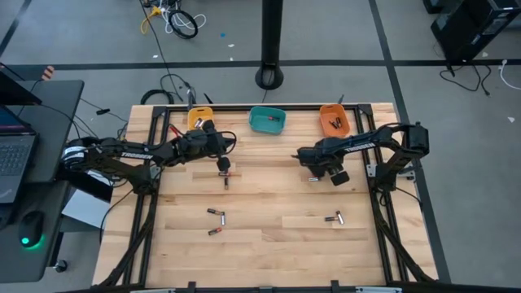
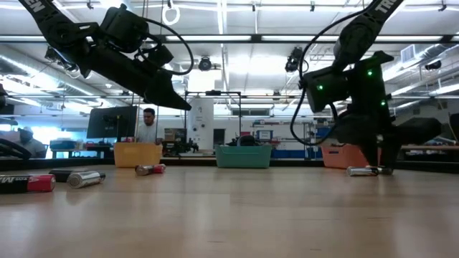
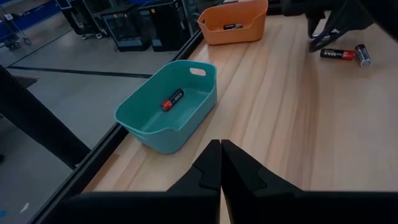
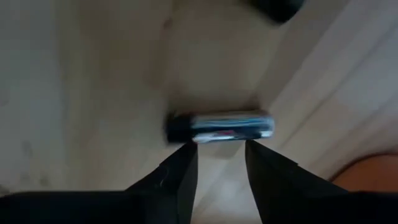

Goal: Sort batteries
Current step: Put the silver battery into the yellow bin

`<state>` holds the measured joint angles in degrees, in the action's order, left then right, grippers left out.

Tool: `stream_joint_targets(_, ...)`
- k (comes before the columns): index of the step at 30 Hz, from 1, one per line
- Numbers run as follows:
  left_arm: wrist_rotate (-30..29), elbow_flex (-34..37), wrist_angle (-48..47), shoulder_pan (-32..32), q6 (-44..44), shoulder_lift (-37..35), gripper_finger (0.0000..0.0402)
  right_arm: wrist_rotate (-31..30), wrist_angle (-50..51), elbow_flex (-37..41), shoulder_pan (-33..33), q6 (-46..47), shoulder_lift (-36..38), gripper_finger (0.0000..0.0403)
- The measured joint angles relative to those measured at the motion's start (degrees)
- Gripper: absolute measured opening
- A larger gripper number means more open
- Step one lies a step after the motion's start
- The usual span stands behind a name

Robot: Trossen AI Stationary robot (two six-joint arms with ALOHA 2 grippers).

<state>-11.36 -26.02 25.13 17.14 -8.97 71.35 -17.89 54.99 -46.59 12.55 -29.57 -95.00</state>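
On the near part of the wooden surface (image 1: 269, 244), loose batteries lie in two spots: three toward the left and two more (image 1: 336, 217) toward the right. Farther in, the right gripper (image 1: 313, 175) is lowered to the surface; its wrist view reveals a silvery battery (image 4: 221, 127) lying crosswise just beyond its fingertips (image 4: 186, 155), the jaws parted to about the cell's width and gripping nothing. The left gripper (image 1: 223, 165) is held above two batteries (image 1: 226, 177) near mid-surface; its wrist view shows the jaws closed together and empty. In the low view, the left arm is seen raised and the right one lowered over cells scattered on the wood. Along the far edge three bins are set: a yellow bin (image 1: 199, 119), contents hard to make out; a teal bin (image 1: 267, 120) holding one red-and-black battery (image 3: 172, 99), clearest from the left wrist; and an orange bin (image 1: 334, 120) with several dark cells.
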Motion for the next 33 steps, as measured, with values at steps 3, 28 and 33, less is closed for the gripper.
stream_joint_targets(3,0.00,0.00,-0.46,-0.01,-0.53,0.00,0.0011,-0.19,-1.61,0.00,0.45,-0.98,0.00,0.0145)
stream_joint_targets(28,0.00,0.00,-0.68,-0.02,-1.08,0.00,0.0011,13.25,3.96,-3.48,3.01,61.95,4.03,0.0147)
stream_joint_targets(33,-0.01,0.00,-0.68,0.00,-1.08,0.00,0.0011,13.18,-2.28,-3.48,1.98,68.43,6.59,0.0147)
